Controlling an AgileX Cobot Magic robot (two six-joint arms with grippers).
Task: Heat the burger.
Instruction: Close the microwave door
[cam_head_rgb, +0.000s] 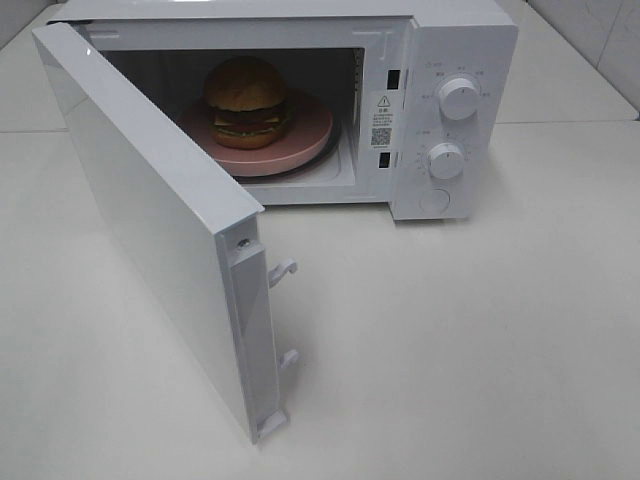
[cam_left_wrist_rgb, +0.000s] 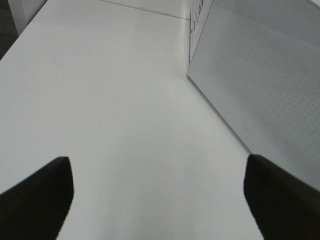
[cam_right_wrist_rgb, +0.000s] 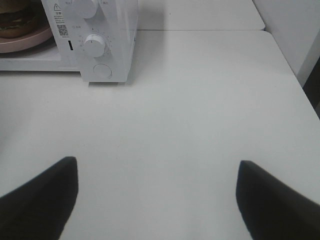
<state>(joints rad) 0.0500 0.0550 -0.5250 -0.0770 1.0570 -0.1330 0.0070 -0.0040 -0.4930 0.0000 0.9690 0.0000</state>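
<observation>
On the white surface (cam_head_rgb: 450, 350) the burger (cam_head_rgb: 247, 97) sits on its pink plate (cam_head_rgb: 312, 128) inside the microwave (cam_head_rgb: 465, 40), the left hand (cam_left_wrist_rgb: 157, 200) and right hand (cam_right_wrist_rgb: 157, 200) both gape empty, so swinging the open door (cam_head_rgb: 150, 230) shut seems next.

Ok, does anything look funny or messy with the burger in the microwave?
Nothing is spilled or broken. The burger stands upright on the pink plate inside the microwave. The only odd thing is the door, which hangs wide open, so heating probably cannot start yet.
</observation>
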